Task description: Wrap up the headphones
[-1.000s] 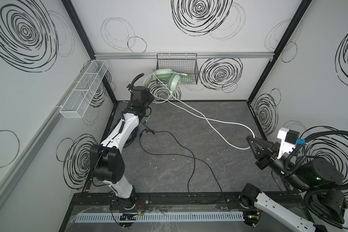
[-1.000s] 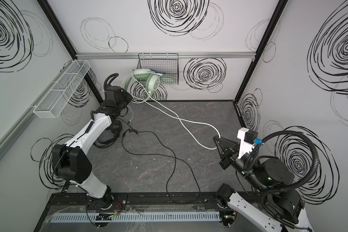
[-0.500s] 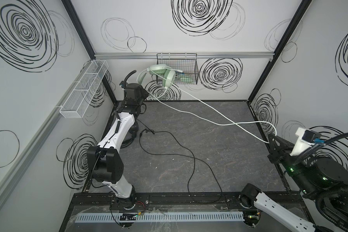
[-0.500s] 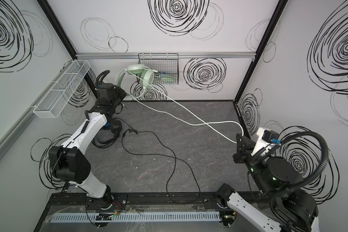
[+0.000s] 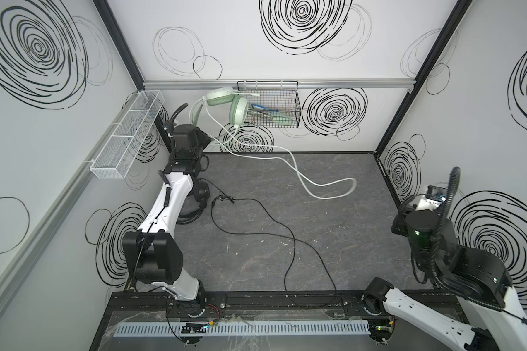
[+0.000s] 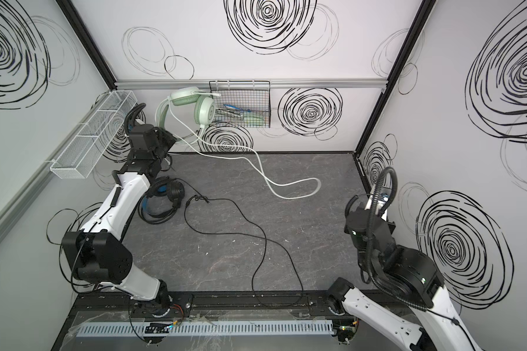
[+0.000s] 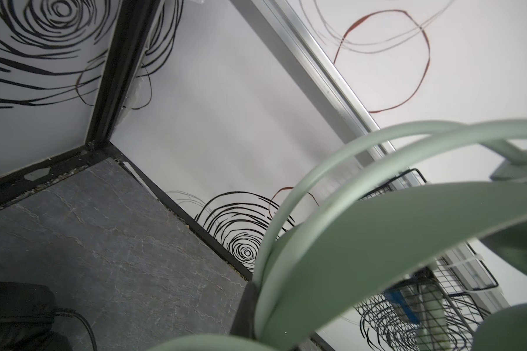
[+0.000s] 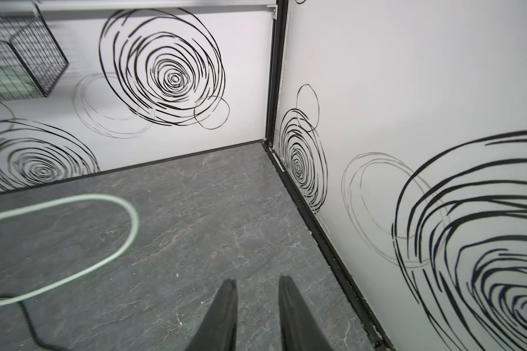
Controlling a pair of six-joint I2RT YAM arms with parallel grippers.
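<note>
**L gripper (image 5: 205, 140) holds mint headset (image 5: 239, 110), R gripper (image 8: 256, 282) empty**

You've got it clamped by the band, up beside the wire basket (image 5: 282, 104); white cord (image 5: 305, 180) falls toward the floor (image 5: 347, 231). R jaws stand apart. Black headset (image 6: 162, 194) lies by L arm (image 6: 119, 197).

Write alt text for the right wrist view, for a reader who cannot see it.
The right pincer, its two dark fingers apart and empty, hangs above a grey marbled floor by a corner of white, black-swirled walls. A loop of pale headphone cord is falling toward the floor, clear of the pincer; a black wire basket hangs on the far wall.
</note>
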